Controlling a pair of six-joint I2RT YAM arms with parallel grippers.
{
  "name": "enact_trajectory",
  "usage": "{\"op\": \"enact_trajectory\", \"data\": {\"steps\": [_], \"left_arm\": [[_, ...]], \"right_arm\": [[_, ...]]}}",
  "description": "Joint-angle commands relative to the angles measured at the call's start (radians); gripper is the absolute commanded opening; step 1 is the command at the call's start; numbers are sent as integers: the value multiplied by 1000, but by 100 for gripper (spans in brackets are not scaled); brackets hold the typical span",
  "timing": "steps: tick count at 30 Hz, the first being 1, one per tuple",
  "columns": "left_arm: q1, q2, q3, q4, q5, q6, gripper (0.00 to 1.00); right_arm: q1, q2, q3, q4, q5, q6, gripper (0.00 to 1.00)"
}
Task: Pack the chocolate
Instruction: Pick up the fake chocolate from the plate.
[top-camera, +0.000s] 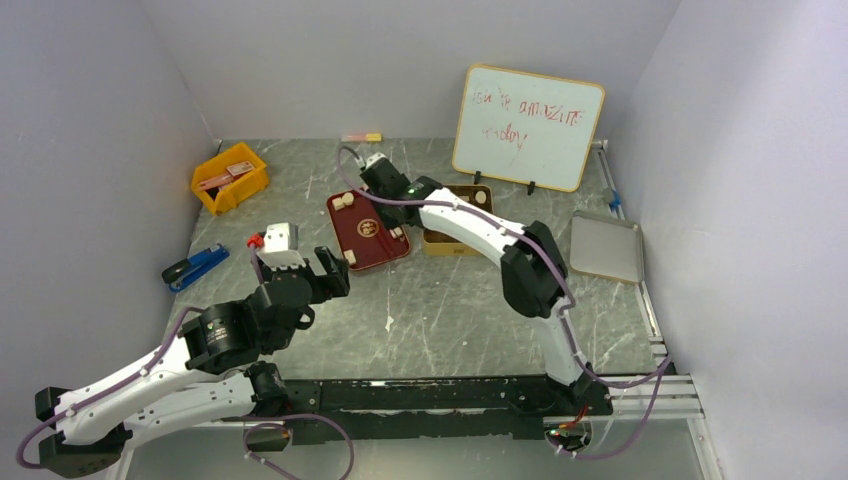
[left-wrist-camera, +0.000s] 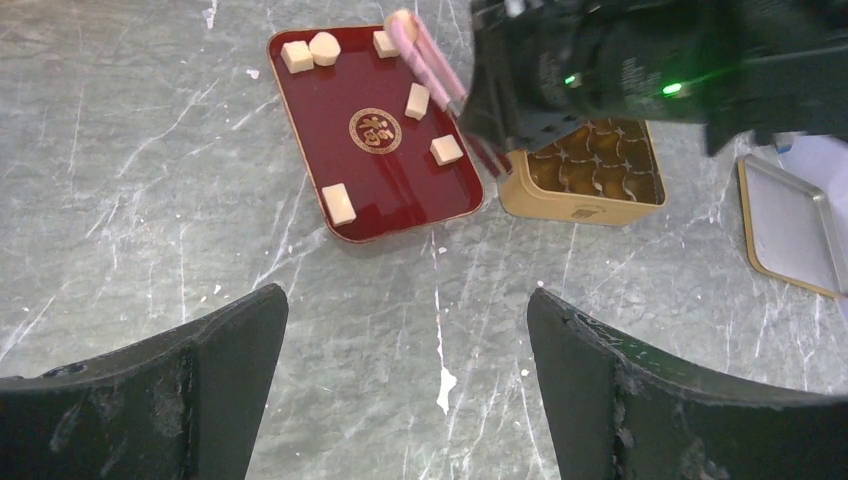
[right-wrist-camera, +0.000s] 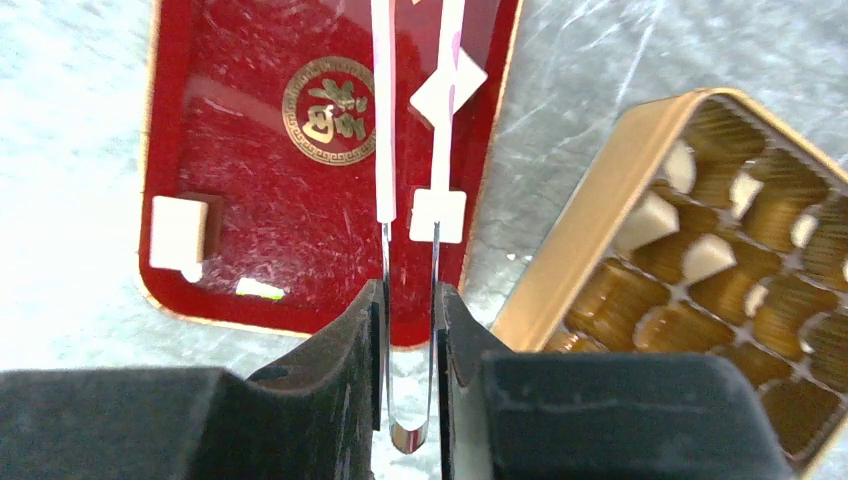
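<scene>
Right fingers (right-wrist-camera: 408, 305) are closed narrow on a pair of tweezers (right-wrist-camera: 384, 150), pinching the metal U-end. The pink arms run out over the red tray (right-wrist-camera: 250, 230). The tweezer tips are cut off in the right wrist view. In the left wrist view they sit at the tray's far edge, and it is unclear whether they pinch a piece.

Left fingers (left-wrist-camera: 405, 300) are spread wide, holding nothing, and hover above the bare worktop (left-wrist-camera: 120, 200) on the near side of the tray.

Chocolate (left-wrist-camera: 339, 203): six pale cubes lie loose on the tray, three along the far edge, two near the right side and one at the near end. One cube lies directly under a tweezer arm in the right wrist view. A few more pieces sit in compartments of the gold tin (left-wrist-camera: 570, 207), with most cells unfilled.

The tin stands just right of the tray, nearly touching it. A silver lid (top-camera: 605, 248) lies flat further right, apart from the tin. At the back of the worktop are a whiteboard (top-camera: 528, 125) and a yellow bin (top-camera: 230, 178).
</scene>
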Motion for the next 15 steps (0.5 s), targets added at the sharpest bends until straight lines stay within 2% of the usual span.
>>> {"op": "enact_trajectory", "data": {"steps": [1, 7, 15], "left_arm": [[-5, -7, 7, -5, 9, -25, 94], [-5, -12, 13, -12, 16, -26, 94], [-5, -18, 15, -5, 33, -15, 94]], "right_arm": [[1, -160, -39, 67, 20, 27, 0], [2, -280, -132, 69, 31, 50, 0], [3, -527, -397, 55, 94, 110, 0]]}}
